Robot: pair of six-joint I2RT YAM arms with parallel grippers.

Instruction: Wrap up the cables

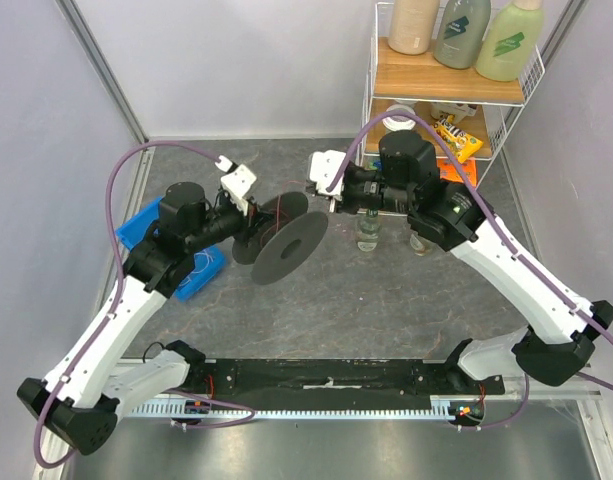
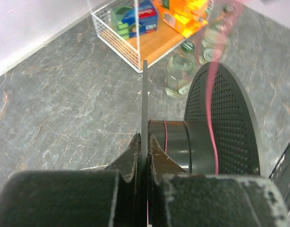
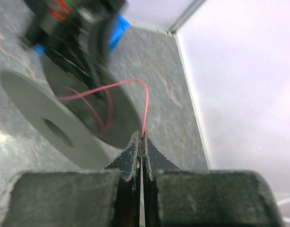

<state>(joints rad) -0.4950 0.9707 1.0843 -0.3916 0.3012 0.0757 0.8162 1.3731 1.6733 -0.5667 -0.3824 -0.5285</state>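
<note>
A dark grey spool (image 1: 286, 238) with two flat flanges hangs in the air above the middle of the table. My left gripper (image 2: 144, 139) is shut on the thin edge of one flange (image 2: 145, 94); the perforated flange (image 2: 230, 113) is to its right. It also shows in the top view (image 1: 248, 208). A thin pink cable (image 3: 145, 101) runs in loose loops from the spool's hub (image 2: 175, 144) to my right gripper (image 3: 142, 137), which is shut on it. The right gripper (image 1: 321, 192) is just right of the spool. A turn of cable (image 2: 165, 142) lies round the hub.
A wire shelf (image 1: 516, 95) with bottles and snack packs stands at the back right. Two clear bottles (image 1: 368, 236) stand on the table below my right arm. A blue bin (image 1: 136, 228) lies at the left under my left arm. A black rail (image 1: 326, 375) runs along the near edge.
</note>
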